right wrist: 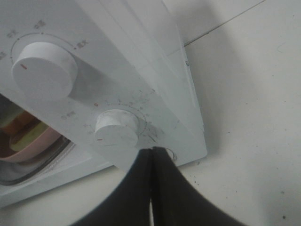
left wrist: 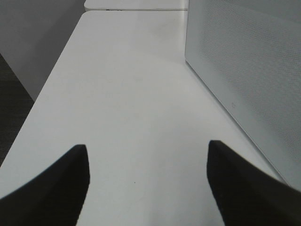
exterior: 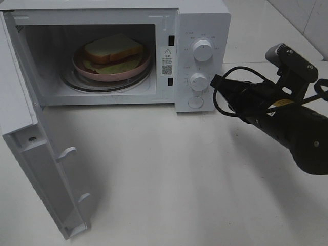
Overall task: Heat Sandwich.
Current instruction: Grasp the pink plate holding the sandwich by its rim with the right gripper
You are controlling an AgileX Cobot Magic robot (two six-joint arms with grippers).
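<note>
The sandwich [exterior: 113, 51] lies on a round pink plate [exterior: 82, 67] inside the white microwave [exterior: 202, 20], on the glass turntable. The microwave door [exterior: 31, 148] stands wide open to the left. My right gripper [exterior: 215, 81] is shut with nothing in it, its tip just right of the lower knob [exterior: 199, 81]. In the right wrist view the shut gripper [right wrist: 151, 150] sits right by the lower knob [right wrist: 116, 129], with the sandwich [right wrist: 19, 129] showing at the edge. My left gripper [left wrist: 146, 150] is open over bare table, out of the exterior view.
The upper knob [exterior: 203, 50] and a round button [exterior: 195, 102] are on the control panel. A white dotted panel of the microwave [left wrist: 249, 70] stands beside my left gripper. The table edge [left wrist: 44, 89] drops off on the other side of it.
</note>
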